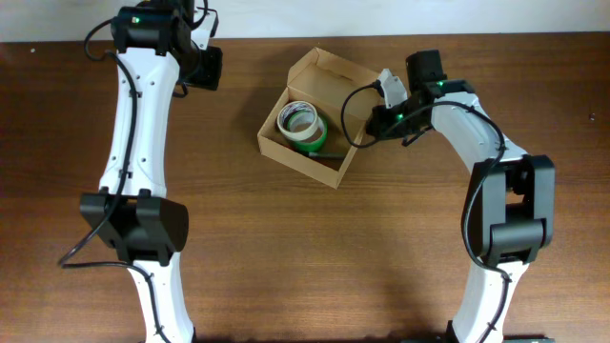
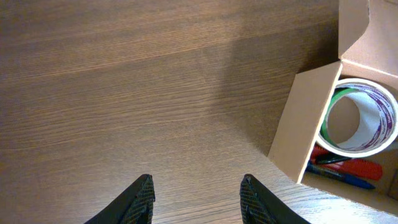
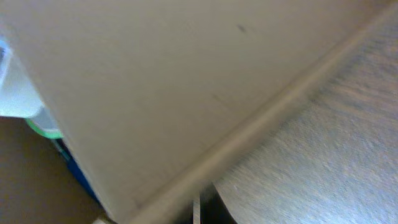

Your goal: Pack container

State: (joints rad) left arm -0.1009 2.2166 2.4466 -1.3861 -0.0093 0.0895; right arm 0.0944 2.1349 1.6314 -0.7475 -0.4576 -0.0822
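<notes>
From overhead, the container [image 1: 329, 74] sits just above the middle of the frame, turned at an angle on the wooden worktop [image 1: 286, 248]. It is open on top, with a white tape roll [image 1: 298, 121] lying over a green tape roll [image 1: 322, 141] inside it.

The left gripper [image 1: 205, 67] hangs at the upper left, well apart from the box. The right gripper [image 1: 374, 119] is at the box's right-hand flap.

The left wrist view adds what the top view hides. Purple print runs round the white roll [image 2: 385, 121]. A red pen [image 2: 351, 168] and a blue pen [image 2: 348, 180] lie in the bottom of the box beside the rolls, behind the near wall [image 2: 305, 118]. That view also shows the left gripper [image 2: 198, 199] with its fingers [image 2: 143, 199] spread apart over bare wood and nothing between them.

The right wrist view is blurred and nearly filled by a slanting cardboard face [image 3: 155, 81], with wood grain at the lower right. Its own gripper [image 3: 198, 211] shows only as a dark sliver at the bottom edge. It is closed, but none of the views shows whether it pinches the flap.
</notes>
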